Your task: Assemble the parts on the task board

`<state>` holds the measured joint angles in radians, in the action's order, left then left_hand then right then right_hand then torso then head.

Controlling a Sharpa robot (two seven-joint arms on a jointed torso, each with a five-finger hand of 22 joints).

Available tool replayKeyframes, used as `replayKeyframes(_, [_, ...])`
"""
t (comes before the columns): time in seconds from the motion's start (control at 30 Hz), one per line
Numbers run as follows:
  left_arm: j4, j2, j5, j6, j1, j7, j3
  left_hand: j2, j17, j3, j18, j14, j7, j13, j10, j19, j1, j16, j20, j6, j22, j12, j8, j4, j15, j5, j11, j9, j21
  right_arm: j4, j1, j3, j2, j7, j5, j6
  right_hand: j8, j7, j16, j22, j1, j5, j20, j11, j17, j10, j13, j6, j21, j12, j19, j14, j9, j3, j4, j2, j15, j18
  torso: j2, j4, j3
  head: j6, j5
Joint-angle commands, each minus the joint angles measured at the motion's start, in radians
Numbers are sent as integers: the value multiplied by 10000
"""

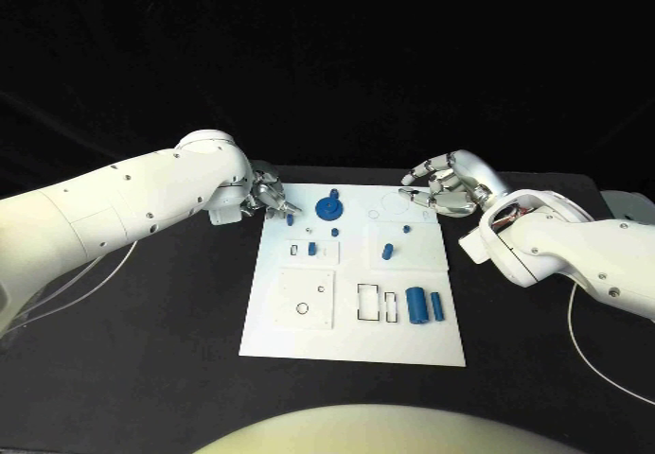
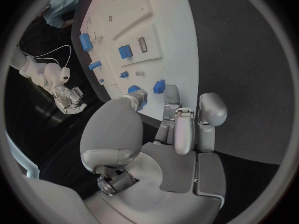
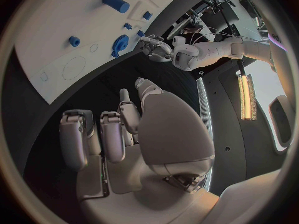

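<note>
With the left hand (image 1: pixel 262 197) at the task board's (image 1: pixel 355 331) upper left corner, fingers loosely spread over a small blue part (image 1: pixel 291 218), it should pinch squarely before lifting, while the right hand (image 1: pixel 451 184), fingers curled and empty, waits upper right.

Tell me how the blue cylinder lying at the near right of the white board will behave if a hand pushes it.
The blue cylinder lies on its side, so it would probably roll if nudged across its length. It looks like smooth, rigid plastic, likely light and slippery. Lying on the flat board, it seems free to slide.
</note>
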<state>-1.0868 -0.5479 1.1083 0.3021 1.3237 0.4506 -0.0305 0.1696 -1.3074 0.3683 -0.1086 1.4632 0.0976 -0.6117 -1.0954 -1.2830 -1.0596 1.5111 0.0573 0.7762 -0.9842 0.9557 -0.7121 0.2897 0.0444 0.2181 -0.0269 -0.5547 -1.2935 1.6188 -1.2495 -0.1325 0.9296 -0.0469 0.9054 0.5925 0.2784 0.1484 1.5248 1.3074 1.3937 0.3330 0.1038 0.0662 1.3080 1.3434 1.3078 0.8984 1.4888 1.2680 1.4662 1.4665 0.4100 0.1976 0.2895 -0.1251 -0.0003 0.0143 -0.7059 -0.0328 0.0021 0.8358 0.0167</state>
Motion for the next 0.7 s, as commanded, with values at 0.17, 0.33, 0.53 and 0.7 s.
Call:
replayKeyframes(0.17, [-7,60,-108,156,-7,4,-5,-38,-1428,-66,-56,730,-22,20,-39,-67,-155,42,-1,127,-13,-4,-75,-4,-24,-10,61,10,-66,17,7,1,-9,-69,21,-121,33,-4,-34,2070,-84,11,-64,-25,1740,-25,55,-77,-67,-31,548,807,12,43,-2,-5,-81,94,2,-14,-2,-14,-36])
replayKeyframes(0.33, [-2,74,-108,148,-7,69,-7,-69,-1420,-76,-51,728,-37,27,-55,-80,-252,40,-9,161,-44,16,-97,-12,-12,-7,76,14,-82,24,6,1,-7,-60,24,-119,33,-4,-34,2070,-84,11,-64,-25,1740,-25,55,-77,-67,-31,548,807,12,43,-2,-5,-81,94,8,-3,1,-7,-14])
replayKeyframes(0.53, [22,88,-107,140,-7,125,-7,-163,-1423,-64,-45,729,-53,-29,-103,-94,-393,43,-20,194,-77,82,-120,-14,4,2,92,22,-100,28,6,1,-2,-53,26,-115,51,-8,-40,2067,-97,16,-65,-29,1731,-19,59,-71,-75,-22,545,804,16,77,-5,4,-83,96,7,-14,-8,-3,-27])
replayKeyframes(0.7, [41,93,-108,134,-7,157,-7,-268,-1419,-44,-39,730,-72,-80,-148,-110,-535,44,-30,225,-113,144,-148,-14,20,9,110,28,-119,28,6,1,0,-51,31,-111,51,-8,-40,2067,-97,16,-65,-29,1731,-19,59,-71,-75,-22,545,804,16,77,-5,4,-83,96,9,-13,-6,11,-33])
